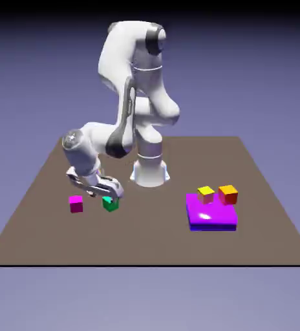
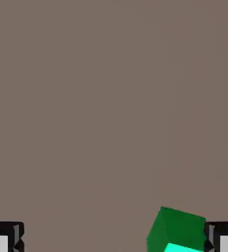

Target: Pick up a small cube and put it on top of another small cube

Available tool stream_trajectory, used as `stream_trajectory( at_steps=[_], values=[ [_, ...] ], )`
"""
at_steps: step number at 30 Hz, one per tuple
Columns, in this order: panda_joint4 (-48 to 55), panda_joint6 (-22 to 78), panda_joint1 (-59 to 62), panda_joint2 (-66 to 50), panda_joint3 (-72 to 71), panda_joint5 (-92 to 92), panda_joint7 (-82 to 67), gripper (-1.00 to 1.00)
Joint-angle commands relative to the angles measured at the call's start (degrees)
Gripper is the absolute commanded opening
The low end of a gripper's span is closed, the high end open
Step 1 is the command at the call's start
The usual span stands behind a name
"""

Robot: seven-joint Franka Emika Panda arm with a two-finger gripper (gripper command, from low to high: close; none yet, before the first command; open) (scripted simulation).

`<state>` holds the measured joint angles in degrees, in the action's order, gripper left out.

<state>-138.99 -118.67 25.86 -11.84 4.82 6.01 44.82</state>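
The small green cube [image 1: 110,204] rests on the brown table [image 1: 146,239], just under my hand. The magenta-pink cube [image 1: 75,203] sits a short way off, toward the exterior view's left. My gripper [image 1: 107,196] hangs low over the green cube with its jaws wide apart. In the hand view the green cube [image 2: 177,230] lies between the two fingertips, close against the right fingertip [image 2: 223,237], with a broad gap to the left fingertip [image 2: 5,237]. Nothing is gripped.
A large flat purple block [image 1: 211,211] lies toward the exterior view's right, with a yellow cube [image 1: 206,193] and an orange cube [image 1: 227,193] at its far side. The arm's base [image 1: 149,169] stands behind the cubes.
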Motion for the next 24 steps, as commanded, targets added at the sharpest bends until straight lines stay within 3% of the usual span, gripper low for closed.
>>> stream_trajectory(
  at_steps=[1,7,12,13,19,24],
  values=[
    [0.99,2.50,1.20,-2.01,0.22,0.27,0.11,0.00],
    [6.40,16.08,7.72,-12.93,1.40,1.75,0.69,0.00],
    [0.78,6.41,7.45,-17.05,0.44,3.29,-0.34,0.00],
    [0.78,6.41,7.45,-17.06,0.44,3.29,-0.34,-1.00],
    [6.28,15.82,8.04,-12.29,-0.90,2.60,-0.22,-1.00],
    [15.75,23.86,-1.20,-18.12,9.08,11.59,-11.61,-1.00]
  ],
)
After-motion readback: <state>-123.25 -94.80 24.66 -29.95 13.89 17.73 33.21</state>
